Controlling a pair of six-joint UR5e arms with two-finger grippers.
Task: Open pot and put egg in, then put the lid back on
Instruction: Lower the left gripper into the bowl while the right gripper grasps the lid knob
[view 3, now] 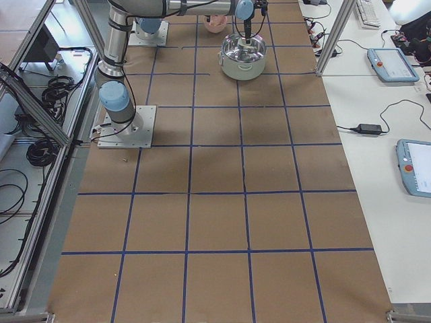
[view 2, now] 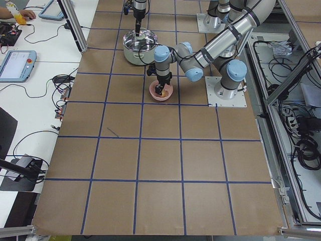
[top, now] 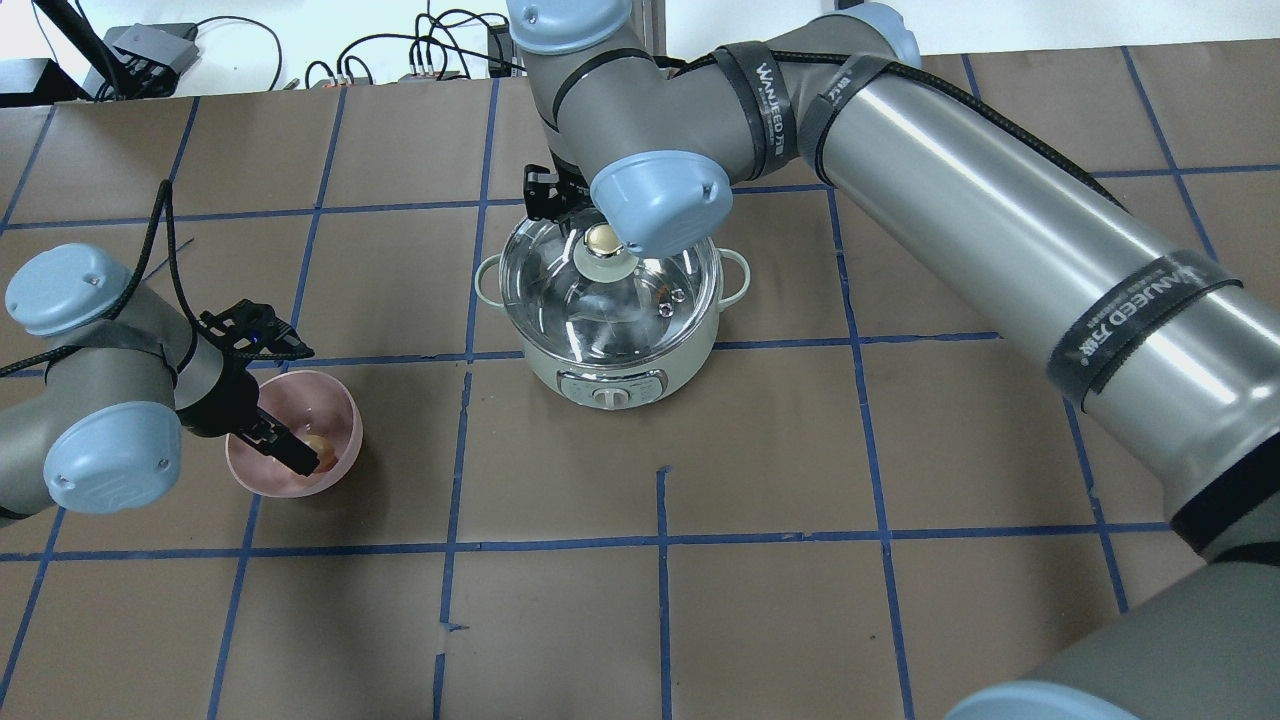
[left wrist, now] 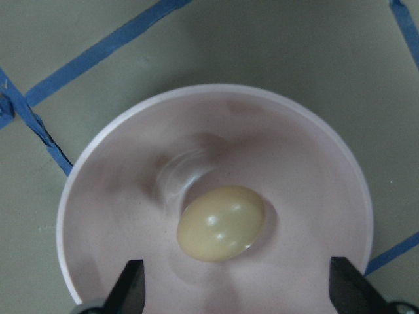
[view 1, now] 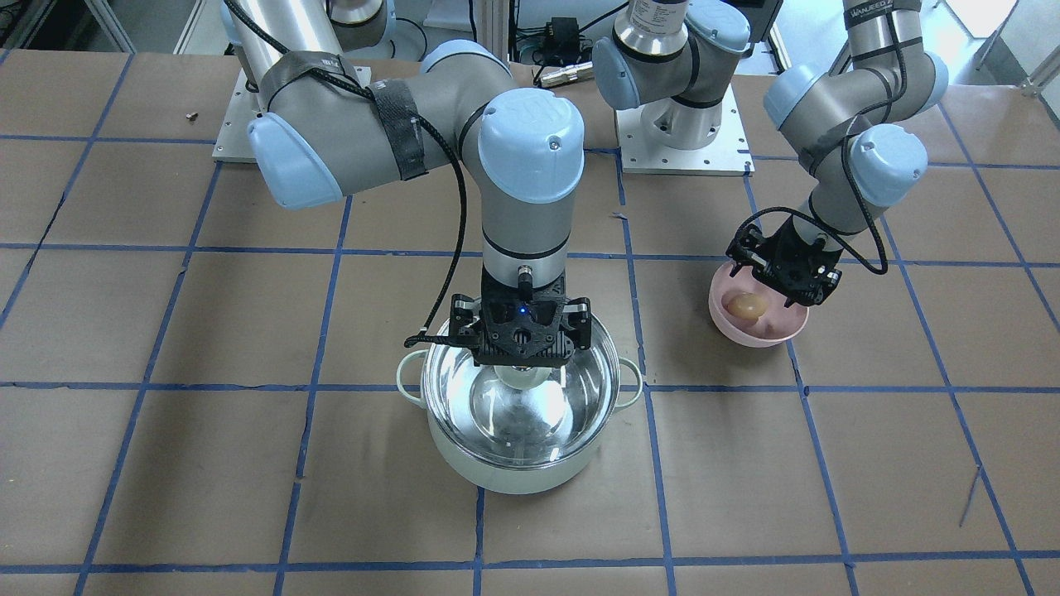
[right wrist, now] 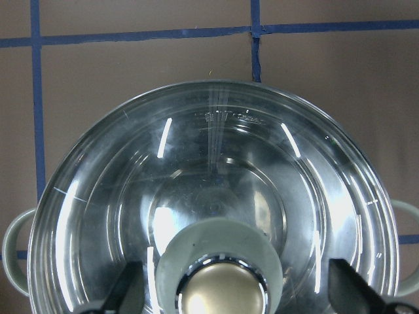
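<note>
The mint-green pot stands mid-table with the clear glass lid on it; both also show in the overhead view, the pot and the lid. My right gripper is open, its fingers wide apart on either side of the lid's beige knob, and it hangs just over the lid. The tan egg lies in the pink bowl. My left gripper is open and lowered into the bowl, with the egg between and just ahead of its fingertips.
The pink bowl sits about a tile and a half from the pot, on my left. Both arm base plates are at the table's back edge. Blue tape lines grid the brown table top. Operator desks with tablets run alongside the table.
</note>
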